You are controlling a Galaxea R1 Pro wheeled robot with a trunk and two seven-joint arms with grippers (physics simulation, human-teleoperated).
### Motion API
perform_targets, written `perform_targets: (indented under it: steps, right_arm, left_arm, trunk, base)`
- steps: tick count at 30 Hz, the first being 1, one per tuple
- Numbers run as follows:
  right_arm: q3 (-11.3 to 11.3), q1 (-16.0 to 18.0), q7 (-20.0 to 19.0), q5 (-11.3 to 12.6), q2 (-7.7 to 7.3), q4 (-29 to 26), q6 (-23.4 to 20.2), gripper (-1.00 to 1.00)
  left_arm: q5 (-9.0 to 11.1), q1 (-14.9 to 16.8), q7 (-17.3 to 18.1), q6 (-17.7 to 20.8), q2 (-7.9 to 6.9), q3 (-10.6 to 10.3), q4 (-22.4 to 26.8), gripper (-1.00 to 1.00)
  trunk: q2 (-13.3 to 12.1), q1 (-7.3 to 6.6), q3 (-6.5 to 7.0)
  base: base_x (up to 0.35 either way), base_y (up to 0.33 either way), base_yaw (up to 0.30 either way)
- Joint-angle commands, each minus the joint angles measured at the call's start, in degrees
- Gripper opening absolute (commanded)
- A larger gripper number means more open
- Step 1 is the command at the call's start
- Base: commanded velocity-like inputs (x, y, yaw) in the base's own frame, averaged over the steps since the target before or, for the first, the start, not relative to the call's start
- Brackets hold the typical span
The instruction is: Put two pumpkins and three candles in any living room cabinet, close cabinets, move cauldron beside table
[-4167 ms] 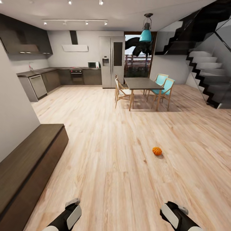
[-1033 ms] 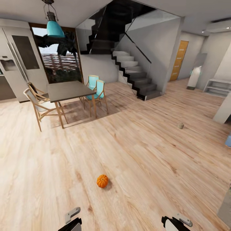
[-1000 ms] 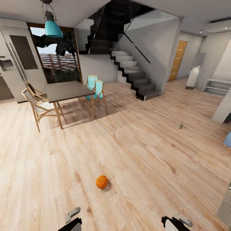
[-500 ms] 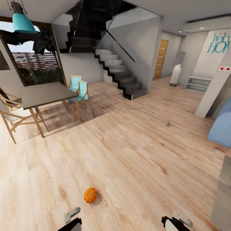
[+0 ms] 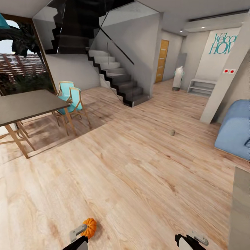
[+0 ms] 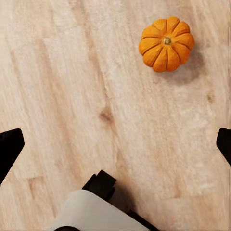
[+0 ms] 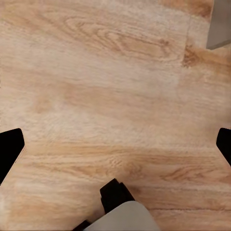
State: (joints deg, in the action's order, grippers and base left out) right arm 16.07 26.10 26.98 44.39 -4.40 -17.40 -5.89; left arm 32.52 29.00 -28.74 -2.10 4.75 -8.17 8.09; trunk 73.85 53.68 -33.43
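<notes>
Orange pumpkin [image 5: 90, 227] on the wood floor [image 5: 132, 173], just beside my left end effector [image 6: 115, 144]; candle [image 5: 172, 132] well apart, twd the blue sofa [image 5: 236, 132]; both end effectors spread wide, empty; I'm on approach; next, lower left over pumpkin & close.

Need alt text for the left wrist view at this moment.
A small orange pumpkin sits upright on pale wood floor, stem up, untouched. The left tool hangs above it, open, its dark fingertips at opposite edges.

Wood floor [image 5: 139, 166] (staircase [image 5: 114, 78] behind)
</notes>
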Motion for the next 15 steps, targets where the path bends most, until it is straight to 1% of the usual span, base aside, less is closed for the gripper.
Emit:
perform_targets:
  steps: [1,3,6,12,15]
  right_arm:
    - [0.01,-0.02,0.0,0.0,0.0,0.0,0.0,1.0]
    - [0.01,0.0,0.0,0.0,0.0,0.0,0.0,1.0]
    - [0.01,0.0,0.0,0.0,0.0,0.0,0.0,1.0]
    - [0.01,0.0,0.0,-0.05,0.08,0.0,0.0,1.0]
    - [0.01,0.0,0.0,-0.08,0.09,0.0,0.0,1.0]
  left_arm:
    - [0.0,0.0,0.0,0.0,0.0,0.0,0.0,1.0]
    - [0.0,0.0,0.0,0.02,0.0,0.0,0.0,1.0]
    - [0.0,0.0,0.0,0.02,0.01,0.0,0.0,1.0]
    - [0.0,0.0,0.0,0.07,0.0,0.0,0.0,1.0]
    - [0.0,0.0,0.0,0.01,0.0,0.0,0.0,1.0]
  trunk:
    - [0.0,0.0,-0.08]
    - [0.0,0.0,-0.22]
    - [0.0,0.0,-0.44]
    - [0.0,0.0,-0.89]
    - [0.0,0.0,-1.02]
  base:
    - [0.33,0.068,-0.185]
    - [0.316,-0.006,-0.185]
    - [0.285,-0.1,-0.185]
    - [0.314,-0.015,-0.184]
    - [0.323,-0.001,-0.106]
